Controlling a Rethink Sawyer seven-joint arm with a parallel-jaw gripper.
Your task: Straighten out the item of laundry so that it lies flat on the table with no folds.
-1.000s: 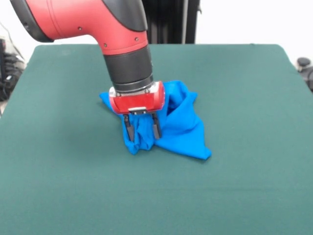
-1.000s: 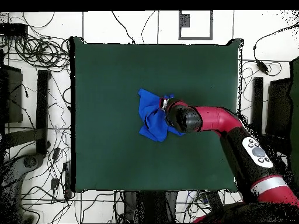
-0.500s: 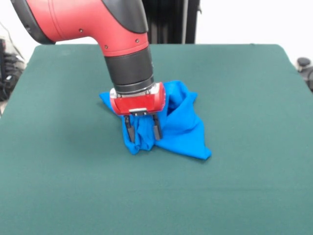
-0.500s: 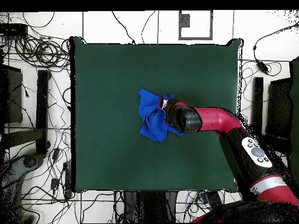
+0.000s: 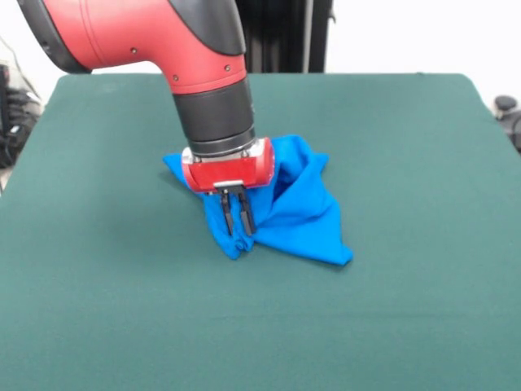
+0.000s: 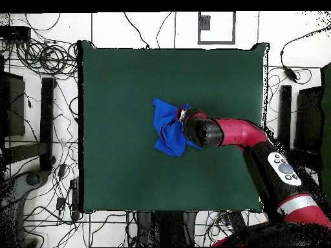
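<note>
Front view: end effector [image 5: 238, 220] sits low over the shirt [image 5: 297, 208], fingers [image 5: 247, 217] drawn nearly together, w/ a ridge of blue cloth between them. Looks like a pinch on that fold; tips at or just above the worktop [image 5: 407, 138]. Contact w/ the felt itself can't be confirmed.

Key relation: almost all of the shirt lies to one side of the end effector, to its right in this view, and a bit behind. Only a small point of cloth pokes out on the other side, past the red wrist. So the grip is on the bundle's near-left corner, not its middle. Long axis of the heap runs diagonally, from the pinched corner out to a pointed tip lower right of the end effector, well apart from it.

Overhead view: shirt [image 6: 169, 127] bunched, roughly mid-worktop [image 6: 116, 77], arm head covering its edge; end effector itself hidden under the wrist there.

Shirt state: crumpled, several overlapping folds, one deep crease just beside the fingers. Far from flat; task barely started by my read.

Judgement: w/ the mass all on one side, a pull away from it, opposite the pointed tip, should draw cloth out. Risk: thin fabric, small pinch, may slip, or the whole heap drags w/o unfolding.
</note>
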